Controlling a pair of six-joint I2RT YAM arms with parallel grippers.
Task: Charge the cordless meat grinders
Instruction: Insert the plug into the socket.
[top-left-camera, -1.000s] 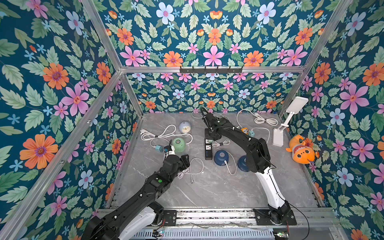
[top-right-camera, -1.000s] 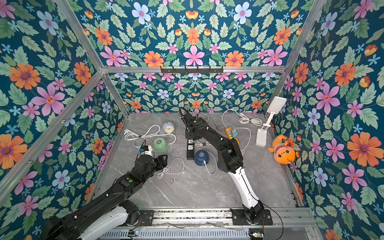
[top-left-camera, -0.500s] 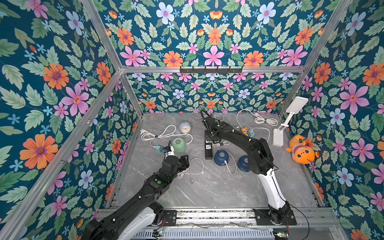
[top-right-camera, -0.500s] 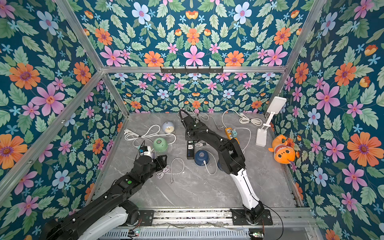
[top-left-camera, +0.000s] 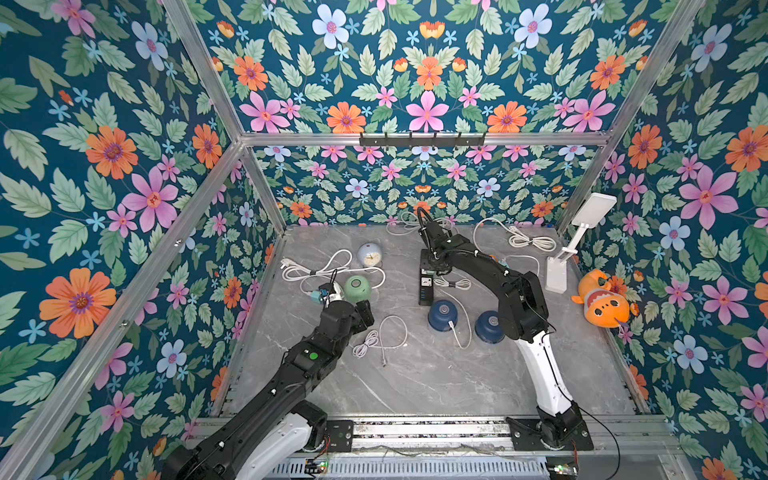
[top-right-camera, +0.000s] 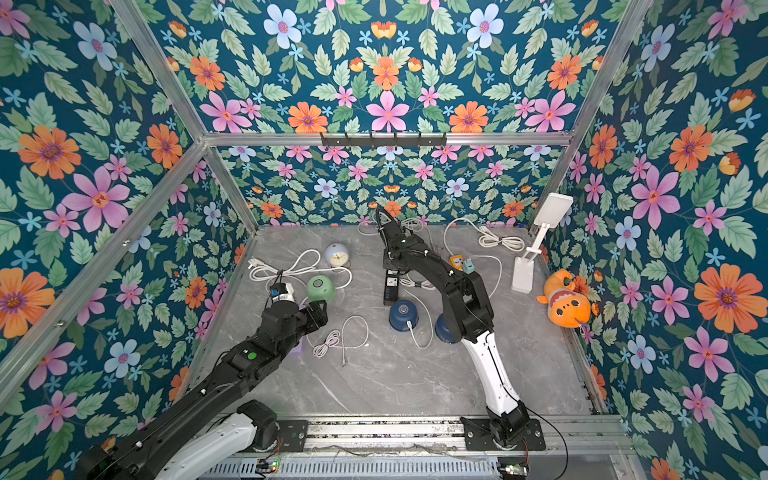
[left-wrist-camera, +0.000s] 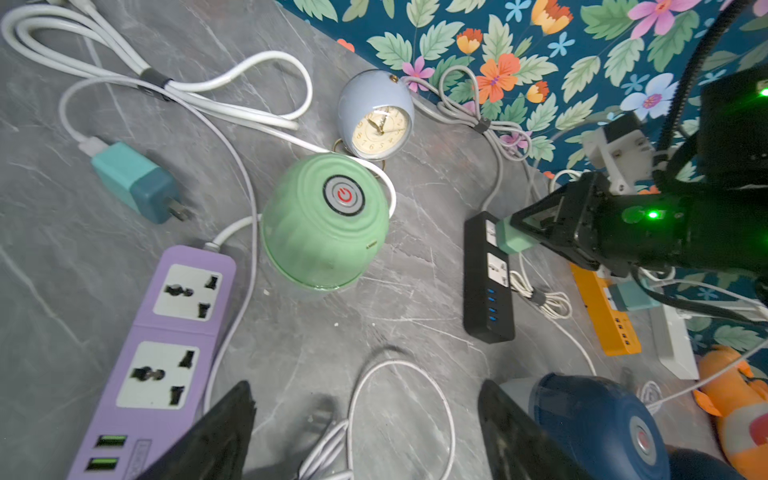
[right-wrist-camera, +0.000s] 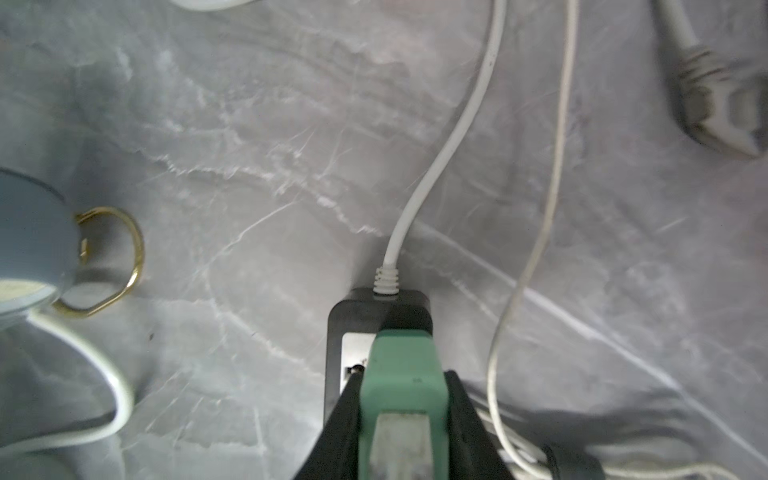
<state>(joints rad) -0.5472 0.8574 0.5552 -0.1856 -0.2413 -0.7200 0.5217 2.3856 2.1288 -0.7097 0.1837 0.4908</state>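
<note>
- Wallpaper (top-left-camera: 424, 112) covers every wall: dark teal, printed with pink, orange and pale blue flowers and green leaves, set between aluminium posts.
- Table (top-left-camera: 415, 386): a grey marble-look top with pale veins, strewn with white cables.
- Left gripper (left-wrist-camera: 365, 390): jaws spread wide and gripping nothing, above a loose white cable (left-wrist-camera: 399, 370) left of the table's middle.
- Right gripper (right-wrist-camera: 402, 374): clamped on a mint-green charger plug (right-wrist-camera: 399, 399), pressed at the socket end of the black power strip (left-wrist-camera: 488, 282), the end nearest the table's back edge.
- Purple power strip (left-wrist-camera: 166, 345): two sockets and two green-lit USB ports. The small label beside the ports is too blurred to read.
- Mint-green grinder (top-left-camera: 357, 289): dome up on the table's left half, just in front of the clock. Its grey button bears a red power symbol, and the tiny dark print low on its side is unreadable.
- Navy grinder (top-left-camera: 443, 315) and second navy grinder (top-left-camera: 490, 326): side by side near the table's middle, just in front of the black strip. The first has a white cable plugged into its side, and the second is partly hidden by the right arm.
- Alarm clock (left-wrist-camera: 376, 120): pale blue, with numerals round a cream dial.
</note>
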